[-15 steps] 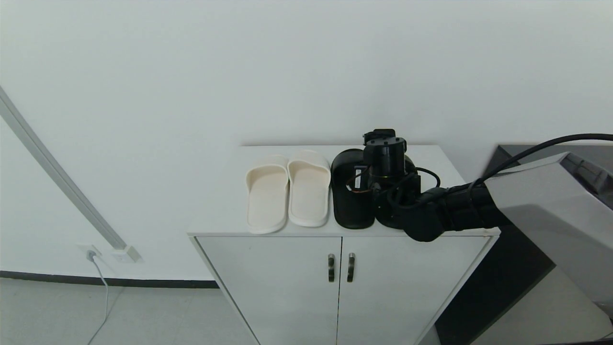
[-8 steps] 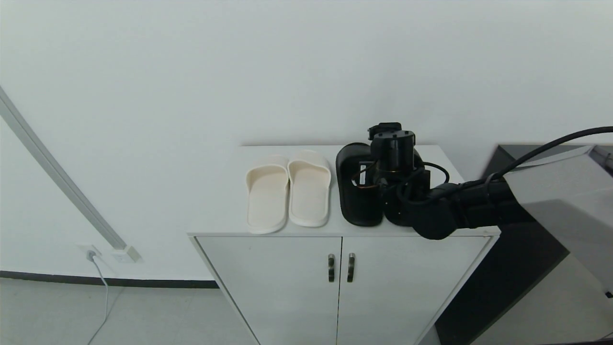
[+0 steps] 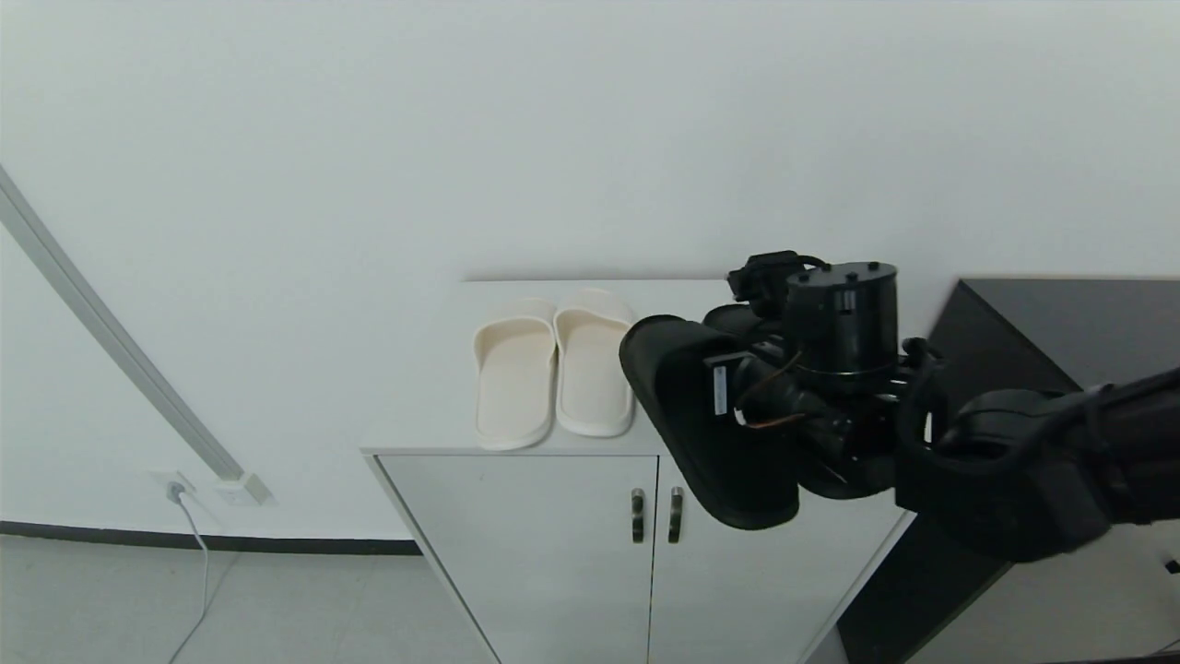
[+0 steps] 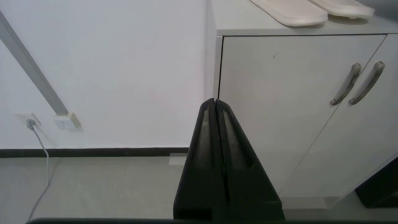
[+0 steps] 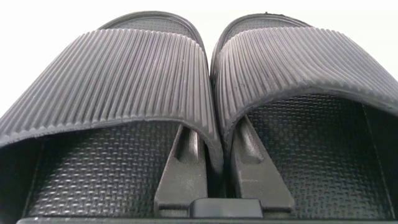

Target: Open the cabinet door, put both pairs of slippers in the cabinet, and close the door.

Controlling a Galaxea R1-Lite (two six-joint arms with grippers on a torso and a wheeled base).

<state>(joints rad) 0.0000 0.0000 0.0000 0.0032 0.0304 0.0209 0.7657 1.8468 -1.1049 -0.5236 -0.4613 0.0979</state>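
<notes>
The pair of black slippers (image 3: 710,433) hangs in the air in front of the white cabinet (image 3: 516,553), tilted, covering part of its right door. My right gripper (image 5: 217,174) is shut on them, its fingers (image 5: 186,168) pinching the two inner walls together under the ribbed straps. The cream slippers (image 3: 553,369) lie side by side on the cabinet top, left of the black pair, and their soles (image 4: 292,12) end just short of the front edge. Both doors are closed, handles (image 3: 637,515) together at the middle. My left gripper (image 4: 216,149) is shut and empty, well back in front of the cabinet.
A dark piece of furniture (image 3: 1060,314) stands right of the cabinet. On the wall to the left are a slanting conduit (image 3: 111,341) and a socket with a hanging cable (image 3: 171,487). Bare floor lies before the cabinet.
My right arm has lifted the black pair off the cabinet top and drawn it forward past the front edge, tilting it. The cream pair and the doors have not moved.
</notes>
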